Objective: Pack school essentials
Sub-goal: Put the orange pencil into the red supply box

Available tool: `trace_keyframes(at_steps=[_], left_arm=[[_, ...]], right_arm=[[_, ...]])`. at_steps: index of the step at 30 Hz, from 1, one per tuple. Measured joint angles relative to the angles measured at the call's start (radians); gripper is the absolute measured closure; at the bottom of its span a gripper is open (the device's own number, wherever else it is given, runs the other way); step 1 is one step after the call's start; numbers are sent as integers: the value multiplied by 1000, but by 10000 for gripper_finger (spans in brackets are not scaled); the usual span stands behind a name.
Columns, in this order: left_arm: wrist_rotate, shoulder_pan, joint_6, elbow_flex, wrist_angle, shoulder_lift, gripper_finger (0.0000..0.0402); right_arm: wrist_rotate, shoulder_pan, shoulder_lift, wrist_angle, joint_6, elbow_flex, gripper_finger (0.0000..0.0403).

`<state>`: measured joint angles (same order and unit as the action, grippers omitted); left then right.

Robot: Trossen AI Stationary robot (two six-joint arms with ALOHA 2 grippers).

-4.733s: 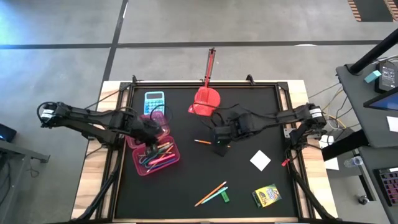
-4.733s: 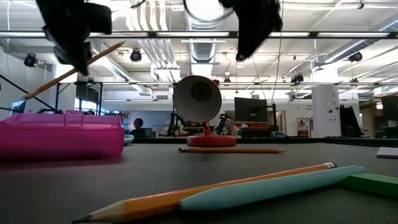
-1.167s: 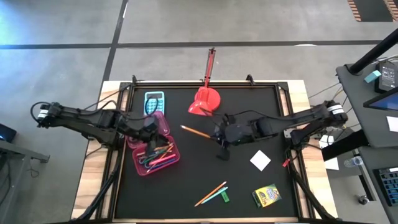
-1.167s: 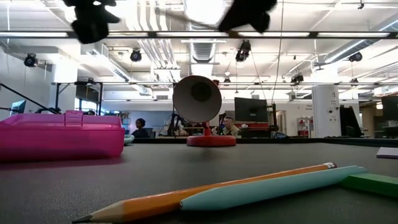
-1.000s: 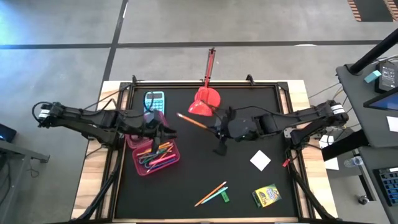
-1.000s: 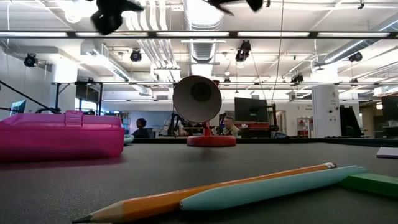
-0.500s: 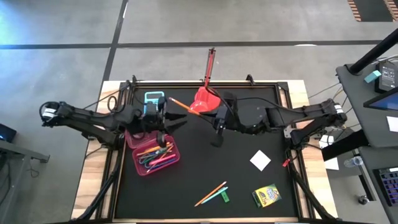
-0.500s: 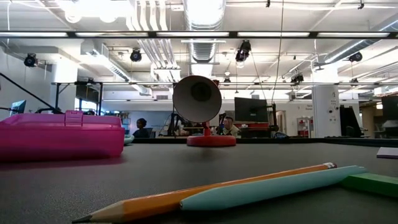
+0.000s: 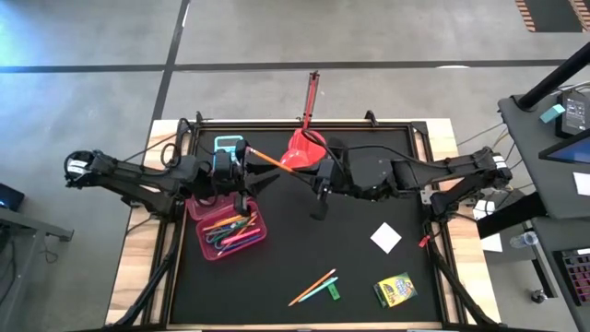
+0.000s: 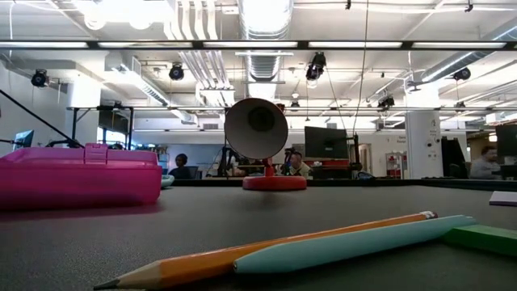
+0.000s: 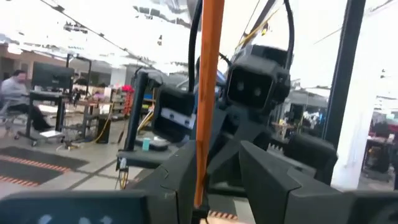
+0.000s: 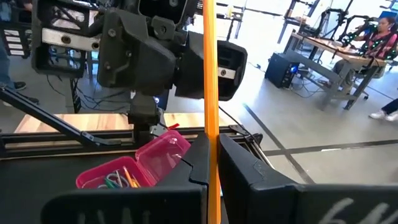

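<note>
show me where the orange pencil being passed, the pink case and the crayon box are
orange pencil point(image 12: 211, 74), right wrist view, mid shaft.
pink case point(image 9: 204, 244), high view, left rim.
crayon box point(image 9: 395, 289), high view, centre of lid.

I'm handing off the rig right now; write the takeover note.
Right gripper: shut on thin orange pencil, raised mid-table.
Left gripper: open around that pencil, handover in progress.
Done: several pens and pencils lie in the open pink plastic case.
Left on the mat: orange pencil and light-blue pen pair, green eraser block, white square, crayon box.
</note>
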<state>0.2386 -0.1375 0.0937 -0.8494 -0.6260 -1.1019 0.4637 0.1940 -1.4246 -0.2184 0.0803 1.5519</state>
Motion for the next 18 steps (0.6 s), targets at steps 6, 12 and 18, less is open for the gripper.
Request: trace_keyframes(at_steps=[6,12,18], left_arm=[[-1,1,2,0,-53,-1,299],[-1,2,2,-1,-74,-8,300],[-1,2,2,-2,-73,-9,334]], right_arm=[[-26,0,-7,10,-2,0,394],[-28,0,-33,18,0,-1,394],[-27,0,-46,20,2,-2,394]])
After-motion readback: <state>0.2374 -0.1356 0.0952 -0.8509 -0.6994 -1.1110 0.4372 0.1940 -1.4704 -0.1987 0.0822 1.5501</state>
